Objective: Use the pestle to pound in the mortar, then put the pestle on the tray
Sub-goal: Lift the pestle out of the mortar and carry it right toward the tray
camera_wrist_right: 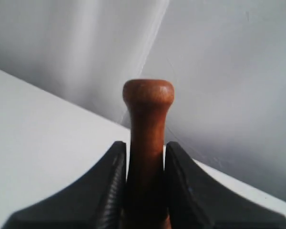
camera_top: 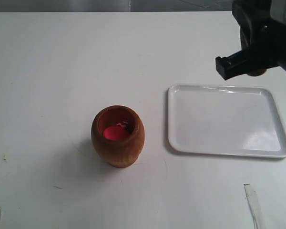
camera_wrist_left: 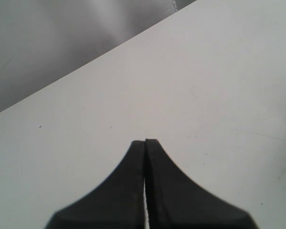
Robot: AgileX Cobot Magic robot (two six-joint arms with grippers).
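**Me:** A plain white table [camera_top: 62,57] is spreading out below me, with a grey wall running behind it.

**You:** What are your claws doing?

**Me:** My right claw [camera_wrist_right: 145,151] is squeezing the pestle [camera_wrist_right: 148,119] between its two pads. It is closed only to the width of the stick, and the rounded knob is sticking out past the tips. It is hanging near the far edge of the tray [camera_top: 219,119], well apart from the mortar [camera_top: 118,136]. My left claw [camera_wrist_left: 145,141] is pressing its tips together on nothing, over bare table.

**You:** Are all the cameras showing that?

**Me:** No. The right wrist camera is showing the grip up close, but neither tray nor mortar. The outside camera is showing both, while my arm is hiding most of the pestle.

**You:** And the containers?

**Me:** The mortar is standing upright to the left of the tray, not touching it, and is holding something bright red-pink [camera_top: 116,133].
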